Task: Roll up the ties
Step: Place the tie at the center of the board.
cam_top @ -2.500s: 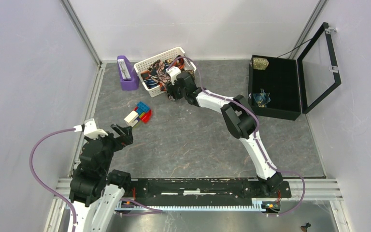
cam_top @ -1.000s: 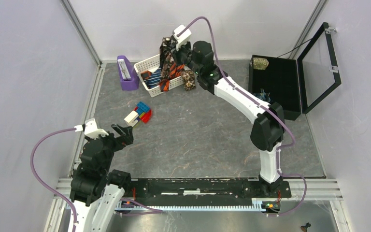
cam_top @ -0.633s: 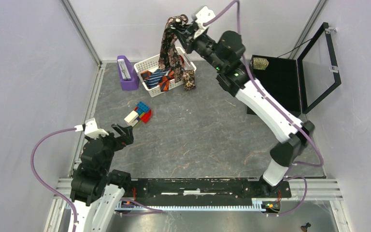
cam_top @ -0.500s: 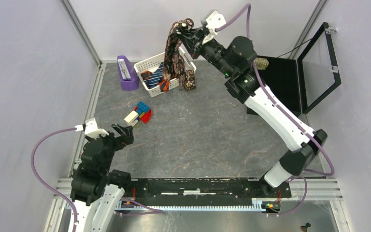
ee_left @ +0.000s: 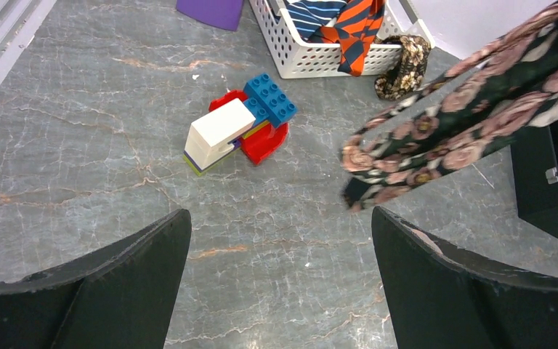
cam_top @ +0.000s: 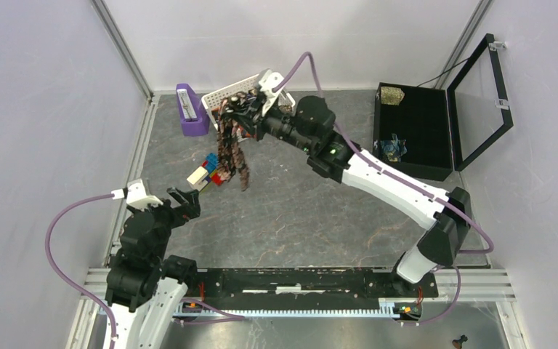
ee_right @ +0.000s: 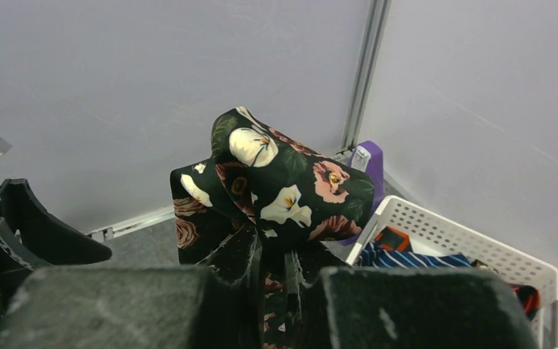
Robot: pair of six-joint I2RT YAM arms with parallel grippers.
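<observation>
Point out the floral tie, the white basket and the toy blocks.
floral tie (cam_top: 231, 149), top view, its hanging middle.
white basket (ee_left: 312, 62), left wrist view, front wall.
toy blocks (ee_left: 221, 131), left wrist view, white block.

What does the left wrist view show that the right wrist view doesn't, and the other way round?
Only left wrist: the blocks, a tan tie beside the basket, the floral tie's loose end, and the open left claw. Only right wrist: the right claw shut on the floral tie's fold. Both: the floral tie, the basket and the navy striped tie in it.
</observation>
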